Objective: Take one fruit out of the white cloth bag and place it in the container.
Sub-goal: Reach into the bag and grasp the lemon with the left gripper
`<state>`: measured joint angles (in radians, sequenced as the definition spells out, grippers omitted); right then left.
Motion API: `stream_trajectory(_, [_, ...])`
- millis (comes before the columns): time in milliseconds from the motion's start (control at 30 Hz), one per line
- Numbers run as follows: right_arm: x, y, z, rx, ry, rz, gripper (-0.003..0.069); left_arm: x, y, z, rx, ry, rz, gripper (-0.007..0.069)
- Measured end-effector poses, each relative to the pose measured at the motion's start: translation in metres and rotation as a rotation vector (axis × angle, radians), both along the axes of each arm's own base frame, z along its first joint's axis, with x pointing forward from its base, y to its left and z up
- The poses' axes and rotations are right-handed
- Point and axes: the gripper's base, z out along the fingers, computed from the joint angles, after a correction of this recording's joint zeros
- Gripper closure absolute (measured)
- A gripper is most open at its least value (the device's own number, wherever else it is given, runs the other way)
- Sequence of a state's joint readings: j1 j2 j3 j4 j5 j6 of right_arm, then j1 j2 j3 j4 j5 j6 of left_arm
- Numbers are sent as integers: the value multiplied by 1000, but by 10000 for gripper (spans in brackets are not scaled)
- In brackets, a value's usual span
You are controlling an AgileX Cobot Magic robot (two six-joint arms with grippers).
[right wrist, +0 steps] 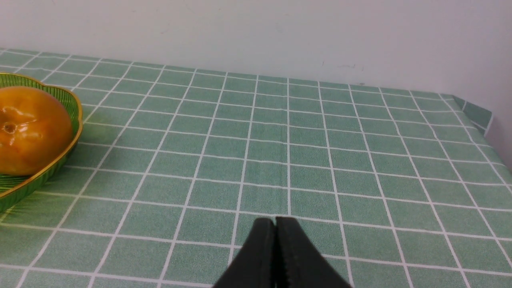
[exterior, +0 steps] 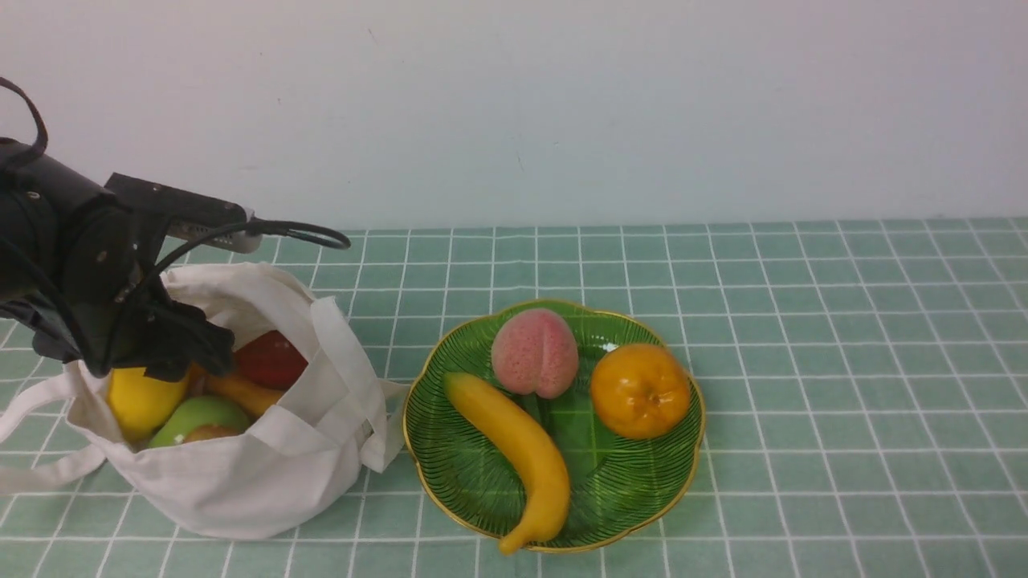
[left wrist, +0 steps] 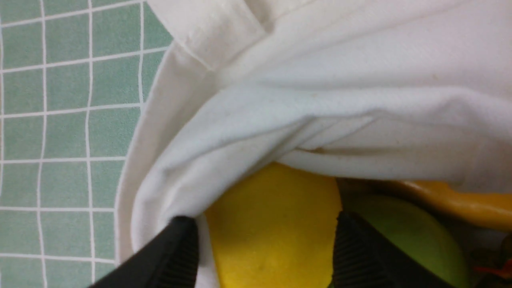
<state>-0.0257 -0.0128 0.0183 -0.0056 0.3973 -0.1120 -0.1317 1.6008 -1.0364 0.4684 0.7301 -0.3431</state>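
Over the white cloth bag's mouth, the left gripper (left wrist: 266,222) stands spread above the lemon (left wrist: 276,200), not visibly clamped; lifting it out onto the green plate (exterior: 626,482) is not yet done, while the right gripper (right wrist: 275,224) rests pressed together.

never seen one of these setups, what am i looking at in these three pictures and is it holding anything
It is a robot with two arms, each ending in a two-fingered gripper. The front view looks forward from between the arms; the other two come from cameras on each wrist. On a green checked tablecloth lie a white cloth bag of fruit and a green plate with a banana, a peach and a tangerine. The left gripper is over the bag's mouth, its jaws spread above a lemon; nothing is lifted yet. The right gripper is shut and empty, hovering over the tablecloth near the plate.
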Motion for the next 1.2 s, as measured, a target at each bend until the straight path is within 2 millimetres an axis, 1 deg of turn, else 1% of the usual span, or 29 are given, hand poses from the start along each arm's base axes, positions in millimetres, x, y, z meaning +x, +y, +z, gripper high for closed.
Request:
stream_trajectory(167, [0,0,0,0,0,0,674,4,1,-9,10,18,20,210])
stream_trajectory(267, [0,0,0,0,0,0,674,7,2,-14,23,17,46,188])
stream_trajectory(500, [0,0,0,0,0,0,674,13,4,-34,57,63,62,89])
stream_trajectory(600, [0,0,0,0,0,0,674,17,4,-40,68,74,55,65])
stream_trajectory(800, [0,0,0,0,0,0,674,22,4,-52,77,96,47,63])
stream_trajectory(867, [0,0,0,0,0,0,674,24,3,-56,74,101,56,97])
stream_trajectory(900, [0,0,0,0,0,0,674,24,4,-56,75,105,63,108])
stream_trajectory(1033, [0,0,0,0,0,0,674,22,4,-55,75,109,74,108])
stream_trajectory(1133, [0,0,0,0,0,0,674,18,3,-48,58,103,88,108])
stream_trajectory(1200, [0,0,0,0,0,0,674,13,2,-37,39,91,97,108])
